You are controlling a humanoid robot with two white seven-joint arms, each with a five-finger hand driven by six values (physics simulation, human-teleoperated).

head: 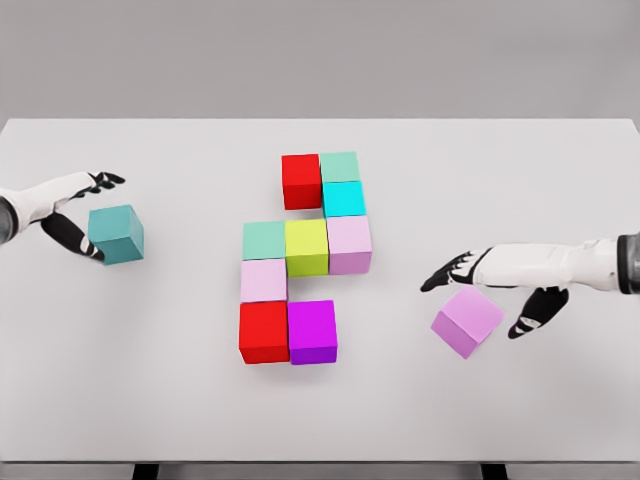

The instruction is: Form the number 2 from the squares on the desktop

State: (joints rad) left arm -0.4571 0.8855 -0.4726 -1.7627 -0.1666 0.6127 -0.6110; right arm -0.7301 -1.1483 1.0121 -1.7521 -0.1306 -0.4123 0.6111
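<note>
While no writing shows on any cube, I see my left hand (75, 215) open beside a teal cube (117, 235). Right hand (500, 290) splayed over the tilted pink cube (467, 321); white desktop (520, 180), grey wall.

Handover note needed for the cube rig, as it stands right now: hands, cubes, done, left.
Left hand: at the table's left side, fingers open beside the teal cube, apart from the cluster.
Right hand: at the right, fingers spread around the tilted pink-violet cube; a firm grip cannot be confirmed.
Done: nine cubes form most of the 2 at the centre of the white table, from the upper red cube down to the magenta cube in the bottom row.
Left: the top and bottom rows look one cube short; the two outlying cubes probably belong there.
</note>
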